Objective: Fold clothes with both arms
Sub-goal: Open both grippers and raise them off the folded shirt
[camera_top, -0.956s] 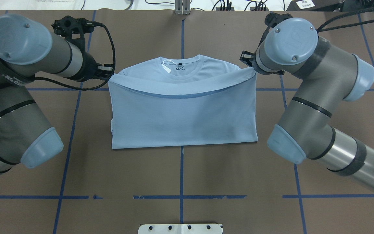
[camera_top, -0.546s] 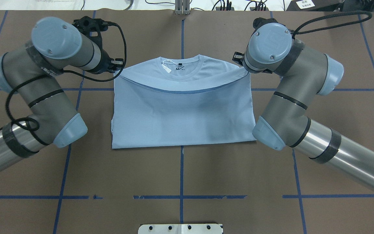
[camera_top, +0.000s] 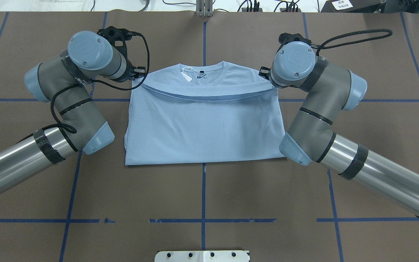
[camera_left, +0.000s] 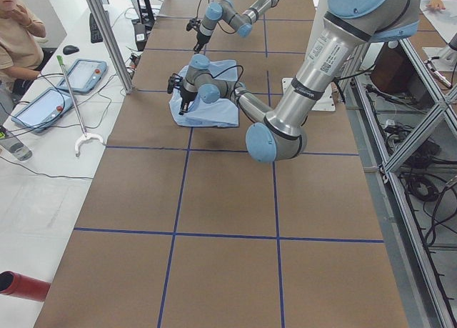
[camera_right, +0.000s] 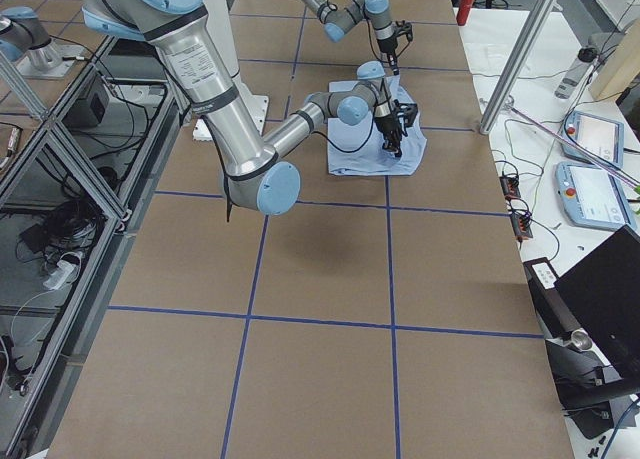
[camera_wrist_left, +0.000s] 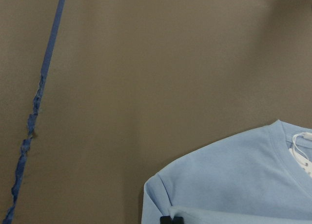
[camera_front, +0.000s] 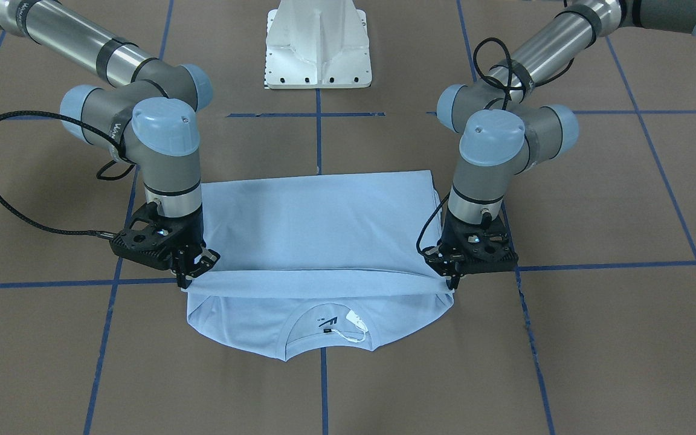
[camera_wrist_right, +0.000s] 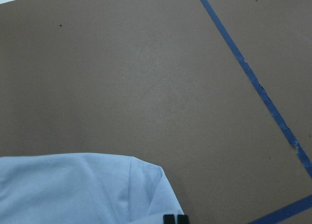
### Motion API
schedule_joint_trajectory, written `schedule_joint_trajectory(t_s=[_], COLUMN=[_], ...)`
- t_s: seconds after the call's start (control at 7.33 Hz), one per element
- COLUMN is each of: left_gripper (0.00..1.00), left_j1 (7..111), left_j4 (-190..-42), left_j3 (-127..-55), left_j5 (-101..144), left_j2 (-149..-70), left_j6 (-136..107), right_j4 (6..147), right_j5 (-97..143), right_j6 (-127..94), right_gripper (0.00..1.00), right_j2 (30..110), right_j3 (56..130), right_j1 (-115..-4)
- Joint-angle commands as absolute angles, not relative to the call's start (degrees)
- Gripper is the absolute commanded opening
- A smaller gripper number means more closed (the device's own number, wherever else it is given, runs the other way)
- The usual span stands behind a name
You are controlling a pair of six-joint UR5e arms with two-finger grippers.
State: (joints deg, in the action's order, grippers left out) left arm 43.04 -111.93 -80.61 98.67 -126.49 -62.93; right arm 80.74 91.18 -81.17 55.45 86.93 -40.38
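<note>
The light blue T-shirt (camera_top: 202, 127) lies folded across its middle on the brown table, collar and white neck tag (camera_top: 186, 74) at the far side. Its hem edge (camera_front: 318, 281) is stretched between both grippers just short of the collar. My left gripper (camera_front: 452, 279) is shut on the hem's corner at the left shoulder, with its fingertips (camera_wrist_left: 171, 219) pinching the fabric (camera_wrist_left: 234, 180). At the other corner my right gripper (camera_front: 186, 278) is shut on the cloth (camera_wrist_right: 73, 190). In the overhead view both grippers sit mostly under their wrists.
The white pedestal base (camera_front: 318, 54) stands behind the shirt on the robot's side. Blue tape lines (camera_top: 203, 220) cross the brown table. A person (camera_left: 18, 35) sits at a side bench with tablets (camera_left: 78, 74) beyond the table's far edge.
Both arms have swung inward and lowered, carrying the hem further toward the collar. The held edge now hangs lower and closer over the shoulders.
</note>
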Motion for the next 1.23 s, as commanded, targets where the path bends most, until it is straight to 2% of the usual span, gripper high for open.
schedule_joint_trajectory(t_s=[0.0,0.14,0.27,0.55,0.82,1.09], left_gripper=[0.0,0.2,0.99,1.0,1.0,1.0], left_j1=[42.9,42.9,43.0,42.2,36.1,30.8], left_j4=[-112.3,-112.4,-112.6,-114.4,-114.6,-115.6], left_j3=[-80.2,-80.4,-80.9,-88.8,-98.4,-100.6], left_j5=[98.7,98.7,98.7,99.3,98.9,98.1], left_j2=[-126.6,-126.4,-125.8,-120.9,-113.1,-109.0], left_j6=[-62.9,-62.9,-61.2,-59.7,-60.6,-66.0], right_j4=[80.6,80.6,80.6,80.2,79.9,78.2], right_j5=[91.1,91.1,90.9,91.5,91.5,91.4], right_j6=[-80.9,-80.8,-78.5,-71.2,-71.2,-71.4], right_gripper=[0.0,0.39,0.99,1.0,1.0,1.0], right_j2=[55.5,55.6,55.5,55.6,55.6,56.2], right_j3=[86.7,86.7,87.0,88.2,88.3,88.3], right_j1=[-40.2,-40.1,-39.7,-40.7,-40.7,-40.7])
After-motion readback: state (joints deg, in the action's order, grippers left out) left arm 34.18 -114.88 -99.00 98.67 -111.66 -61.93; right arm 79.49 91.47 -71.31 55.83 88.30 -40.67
